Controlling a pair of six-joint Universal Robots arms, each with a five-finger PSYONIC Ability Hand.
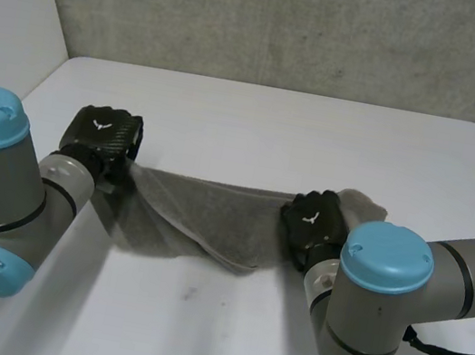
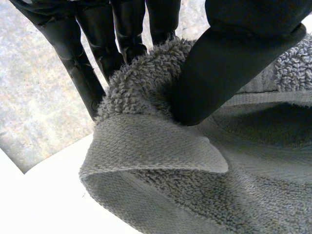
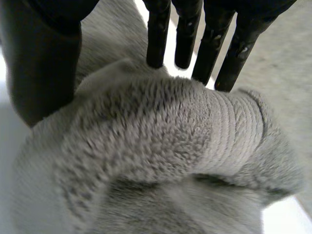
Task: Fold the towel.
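Over the near half of the table point(image 1: 274, 129), about midway between its left and right edges, the grey towel point(image 1: 204, 213) ran from the left hand's grip to the table under the open right hand, its middle sagging low. Whether that fold touched the tabletop could not be told.

The left hand point(image 1: 101, 140) held the towel's left end. In its wrist view the thumb point(image 2: 219, 73) pressed a thick roll of terry against the straight fingers point(image 2: 126, 29), a firm pinch with the hemmed edge curling out below it. The right hand point(image 1: 310, 223) was open over the cloth, short of the right end: a bulky bunch of cloth sat between its thumb point(image 3: 44, 63) and fingers point(image 3: 214, 44). It was not pinching the cloth, with the fingertips only just over the top of the bunch.

The likeliest trouble was at the right hand. Such a fat wad, if caught near the fingertips, could slide out if the arms pulled the cloth tighter or swung quickly. The slack middle was another risk: dragged along the table, it could crease or lag and leave the fold crooked. With the cloth bunched rather than held by clean corners, the edges might also land mismatched.
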